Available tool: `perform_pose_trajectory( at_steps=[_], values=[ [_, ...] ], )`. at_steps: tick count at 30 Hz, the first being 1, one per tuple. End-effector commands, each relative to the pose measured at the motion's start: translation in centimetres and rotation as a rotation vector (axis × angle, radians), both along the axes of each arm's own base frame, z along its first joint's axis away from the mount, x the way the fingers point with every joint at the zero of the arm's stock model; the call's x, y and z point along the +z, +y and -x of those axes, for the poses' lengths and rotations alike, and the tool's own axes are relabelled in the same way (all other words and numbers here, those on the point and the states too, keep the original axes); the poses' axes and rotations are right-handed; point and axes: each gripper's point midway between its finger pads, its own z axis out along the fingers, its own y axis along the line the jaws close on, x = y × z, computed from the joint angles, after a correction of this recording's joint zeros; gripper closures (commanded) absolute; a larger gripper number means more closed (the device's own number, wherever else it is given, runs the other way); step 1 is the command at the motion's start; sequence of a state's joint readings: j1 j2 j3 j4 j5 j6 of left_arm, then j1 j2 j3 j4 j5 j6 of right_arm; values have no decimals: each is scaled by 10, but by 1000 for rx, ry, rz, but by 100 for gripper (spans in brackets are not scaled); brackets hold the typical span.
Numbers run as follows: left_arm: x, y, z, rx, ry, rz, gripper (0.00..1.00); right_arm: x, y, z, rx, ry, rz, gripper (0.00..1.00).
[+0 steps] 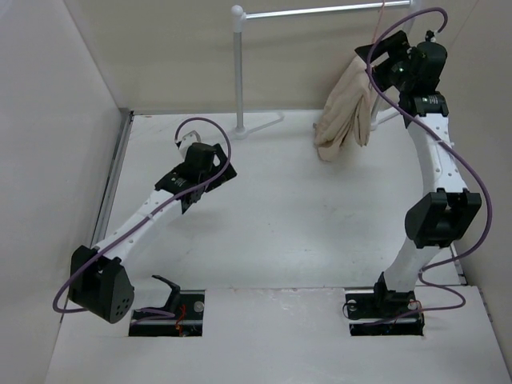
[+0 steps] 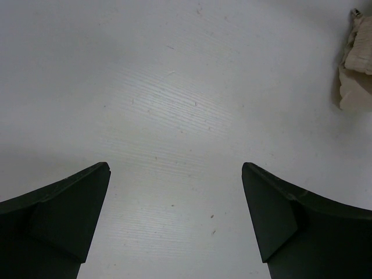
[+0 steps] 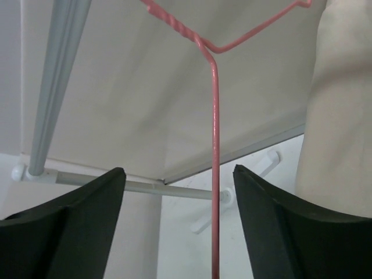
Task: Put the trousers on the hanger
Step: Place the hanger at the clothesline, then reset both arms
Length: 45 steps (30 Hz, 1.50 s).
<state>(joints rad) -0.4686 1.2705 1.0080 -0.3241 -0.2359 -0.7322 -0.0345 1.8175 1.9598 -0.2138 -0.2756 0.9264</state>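
The beige trousers (image 1: 344, 108) hang folded from the pink wire hanger (image 1: 374, 36) beneath the white rack rail, their lower end reaching down toward the table. My right gripper (image 1: 374, 58) is raised beside them and open. In the right wrist view a straight run of the hanger (image 3: 215, 145) passes between the spread fingers of the right gripper (image 3: 177, 171) and touches neither, with the trousers (image 3: 343, 116) at the right edge. My left gripper (image 1: 204, 180) is open low over the table, nothing between its fingers (image 2: 175, 168). The trousers (image 2: 357, 75) show at that view's far right.
The white pipe garment rack has its upright (image 1: 238, 72) at the back centre, its rail (image 1: 320, 11) running right, and feet on the table. Rack pipes (image 3: 58, 87) also appear in the right wrist view. Walls close in at the left, back and right.
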Motion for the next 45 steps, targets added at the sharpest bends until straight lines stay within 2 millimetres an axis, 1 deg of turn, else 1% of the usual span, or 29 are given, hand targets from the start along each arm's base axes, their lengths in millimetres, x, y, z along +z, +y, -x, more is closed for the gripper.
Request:
perform_pose_trajectory(
  at_steps=[1, 3, 4, 8, 11, 14, 15, 17, 18, 20, 21, 22, 23, 25, 28, 31, 33, 35, 40, 45],
  values=[
    [11, 2, -2, 15, -19, 20, 0, 49, -11, 24, -30, -130, 26, 13],
    [15, 2, -4, 17, -26, 23, 0, 49, -16, 30, -45, -130, 36, 2],
    [17, 2, -5, 16, -30, 24, 0, 49, -20, 34, -59, -130, 42, 0],
    [24, -2, -11, 7, -34, 19, 0, 46, -36, 52, -115, -116, 60, 0],
    [26, -8, -13, -10, -21, 7, 0, 36, -49, 74, -159, -100, 71, 0],
    [24, -16, -12, -33, -1, -17, 0, 16, -65, 102, -235, -64, 81, 0],
    [23, -19, -11, -43, 5, -24, 0, 5, -72, 112, -267, -47, 87, 0],
    [19, -27, -9, -68, 20, -38, 0, -24, -86, 134, -338, 11, 86, 0],
    [16, -31, -8, -79, 30, -44, 0, -43, -94, 145, -373, 48, 86, 0],
    [8, -40, -4, -106, 55, -60, 0, -88, -104, 165, -426, 141, 90, 0],
    [5, -45, -2, -120, 68, -68, 0, -110, -105, 174, -435, 190, 96, 0],
    [0, -49, 1, -134, 82, -77, 0, -127, -106, 181, -442, 226, 98, 0],
    [-4, -54, 4, -149, 93, -83, 0, -153, -105, 192, -446, 283, 99, 0],
    [-11, -63, 9, -179, 110, -91, 0, -185, -102, 208, -443, 348, 118, 0],
    [-20, -77, 15, -217, 126, -99, 0, -226, -102, 232, -455, 433, 139, 0],
    [-29, -87, 21, -245, 143, -111, 0, -254, -98, 249, -453, 504, 149, 0],
    [-34, -94, 26, -268, 152, -120, 0, -266, -95, 254, -445, 534, 150, 0],
    [-34, -102, 30, -289, 146, -123, 0, -271, -90, 255, -431, 543, 148, 0],
    [-37, -109, 36, -314, 150, -129, 0, -267, -87, 251, -415, 542, 163, 0],
    [-36, -106, 36, -308, 148, -127, 0, -263, -87, 250, -408, 538, 174, 0]
  ],
)
